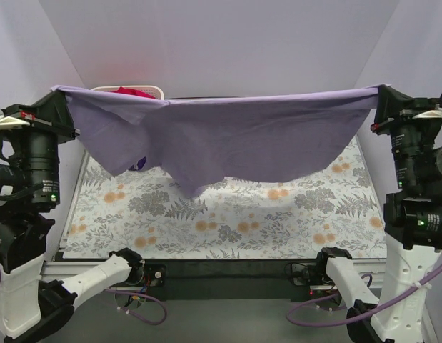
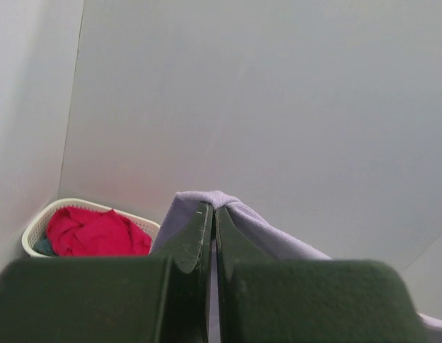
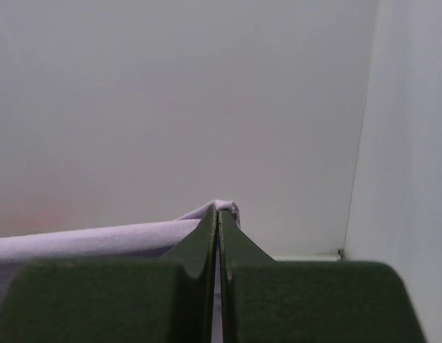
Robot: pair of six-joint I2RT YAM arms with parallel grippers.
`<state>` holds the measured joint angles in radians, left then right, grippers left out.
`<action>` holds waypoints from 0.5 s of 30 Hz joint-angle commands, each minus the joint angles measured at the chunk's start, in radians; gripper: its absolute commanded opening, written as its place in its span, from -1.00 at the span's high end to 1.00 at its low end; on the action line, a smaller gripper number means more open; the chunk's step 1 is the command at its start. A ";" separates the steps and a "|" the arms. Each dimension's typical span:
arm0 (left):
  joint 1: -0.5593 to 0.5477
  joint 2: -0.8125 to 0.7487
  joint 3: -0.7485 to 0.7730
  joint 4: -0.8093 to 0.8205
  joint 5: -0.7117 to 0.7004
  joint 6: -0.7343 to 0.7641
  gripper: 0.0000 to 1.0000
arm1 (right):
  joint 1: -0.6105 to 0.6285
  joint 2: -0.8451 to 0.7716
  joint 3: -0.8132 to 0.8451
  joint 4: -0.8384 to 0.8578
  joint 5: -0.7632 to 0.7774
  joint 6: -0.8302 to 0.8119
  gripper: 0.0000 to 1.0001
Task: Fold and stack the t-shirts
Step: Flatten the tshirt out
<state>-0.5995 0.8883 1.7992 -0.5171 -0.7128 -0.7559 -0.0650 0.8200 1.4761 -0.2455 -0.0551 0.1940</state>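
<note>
The lavender t-shirt (image 1: 235, 139) hangs stretched in the air between both arms, its top edge taut and its lower part sagging over the mat. My left gripper (image 1: 61, 91) is shut on its left corner (image 2: 206, 199). At the far right my right gripper (image 1: 383, 89) is shut on the other corner (image 3: 226, 207). In each wrist view the cloth bunches over the closed fingertips, left gripper (image 2: 213, 209) and right gripper (image 3: 218, 210). A red t-shirt (image 2: 92, 232) lies crumpled in the white basket (image 2: 36, 227) at the back left, mostly hidden behind the lavender one in the top view.
A floral-patterned mat (image 1: 228, 221) covers the table under the hanging shirt. The white basket (image 1: 153, 90) stands at the mat's back left corner. White walls enclose the back and both sides. Both arm bases sit at the near edge.
</note>
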 commanded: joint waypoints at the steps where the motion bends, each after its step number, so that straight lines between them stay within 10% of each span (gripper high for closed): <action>1: 0.001 0.078 0.101 0.020 0.032 0.116 1.00 | -0.002 0.030 0.120 -0.038 0.012 -0.085 0.97; 15: 0.035 0.570 0.178 0.287 0.061 0.382 1.00 | -0.004 0.243 0.083 -0.084 0.030 -0.094 0.97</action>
<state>-0.5945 1.3266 1.9411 -0.3004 -0.6769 -0.4583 -0.0650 1.0126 1.5879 -0.3279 -0.0731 0.1226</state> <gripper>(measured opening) 0.018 0.019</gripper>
